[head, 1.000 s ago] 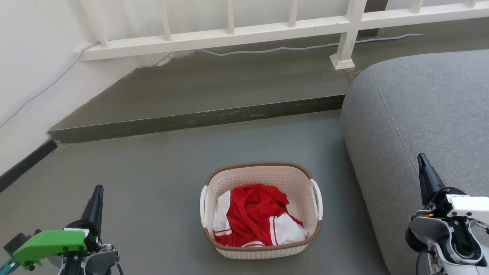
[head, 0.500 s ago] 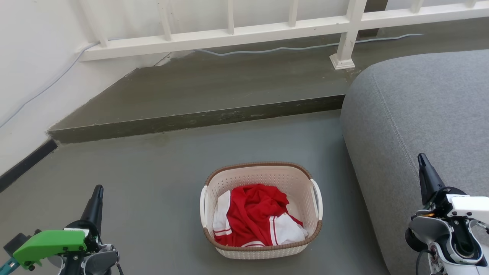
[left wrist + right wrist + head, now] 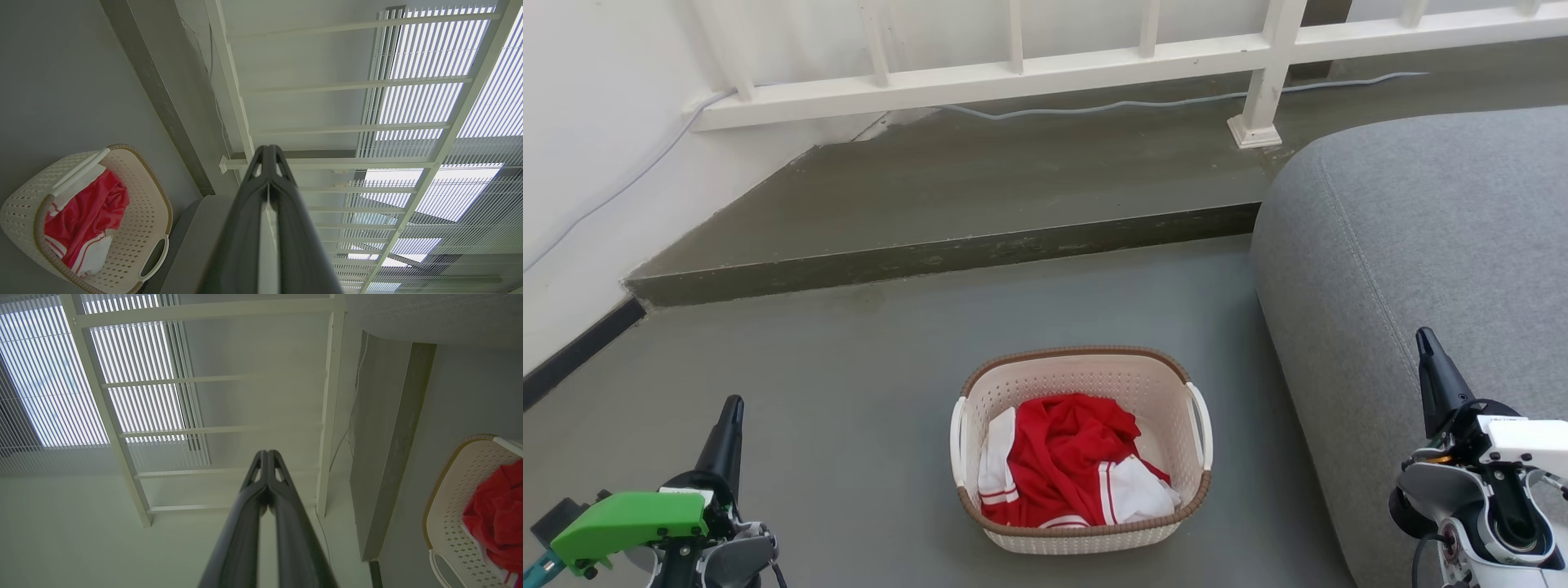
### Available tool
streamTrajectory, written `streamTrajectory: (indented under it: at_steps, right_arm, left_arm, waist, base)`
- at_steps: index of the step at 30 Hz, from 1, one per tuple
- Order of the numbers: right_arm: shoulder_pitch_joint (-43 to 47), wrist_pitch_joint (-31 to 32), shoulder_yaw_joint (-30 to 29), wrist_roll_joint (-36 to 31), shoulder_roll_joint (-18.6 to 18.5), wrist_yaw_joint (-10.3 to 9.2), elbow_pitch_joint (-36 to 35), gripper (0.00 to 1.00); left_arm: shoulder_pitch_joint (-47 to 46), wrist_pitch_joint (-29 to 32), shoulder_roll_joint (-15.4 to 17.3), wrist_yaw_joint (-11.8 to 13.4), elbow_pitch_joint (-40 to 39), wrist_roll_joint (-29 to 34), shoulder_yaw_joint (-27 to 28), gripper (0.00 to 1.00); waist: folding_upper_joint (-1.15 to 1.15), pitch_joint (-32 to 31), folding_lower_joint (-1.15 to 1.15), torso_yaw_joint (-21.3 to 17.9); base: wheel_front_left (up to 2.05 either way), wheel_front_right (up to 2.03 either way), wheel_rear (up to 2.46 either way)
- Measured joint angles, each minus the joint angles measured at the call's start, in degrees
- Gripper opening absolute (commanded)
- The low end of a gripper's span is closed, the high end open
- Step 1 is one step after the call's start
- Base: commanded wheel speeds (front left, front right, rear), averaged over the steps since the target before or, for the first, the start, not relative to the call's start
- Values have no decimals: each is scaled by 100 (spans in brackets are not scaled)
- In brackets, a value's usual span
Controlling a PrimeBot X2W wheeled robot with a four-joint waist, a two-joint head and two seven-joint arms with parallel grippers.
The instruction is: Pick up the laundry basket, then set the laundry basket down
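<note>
Your left gripper [image 3: 732, 406] and right gripper [image 3: 1423, 335] each have their fingers pressed together, pinching nothing. The basket [image 3: 1086, 380] sits upright on the floor between the two pairs of fingers, a little ahead of their tips and well apart from both, with red and white clothes [image 3: 1066, 457] inside. That fits a basket waiting to be lifted or one already set down, and nothing here settles which. The sofa [image 3: 1405, 245] runs past your right fingers. Beyond the basket are a step [image 3: 947, 253] and a railing [image 3: 1013, 77].
</note>
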Motion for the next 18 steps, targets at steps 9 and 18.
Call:
streamTrajectory:
  at_steps: [9,18]
  right_arm:
    - [0,0,-3,0,1,22,-2,0]
    - [-1,0,-8,0,2,22,-2,0]
  left_arm:
    - [0,0,-1,0,-1,0,2,0]
    - [0,25,-2,0,-1,0,3,0]
  waist:
    - [0,0,0,0]
    - [0,0,0,0]
  base:
    - [0,0,0]
    - [0,0,0]
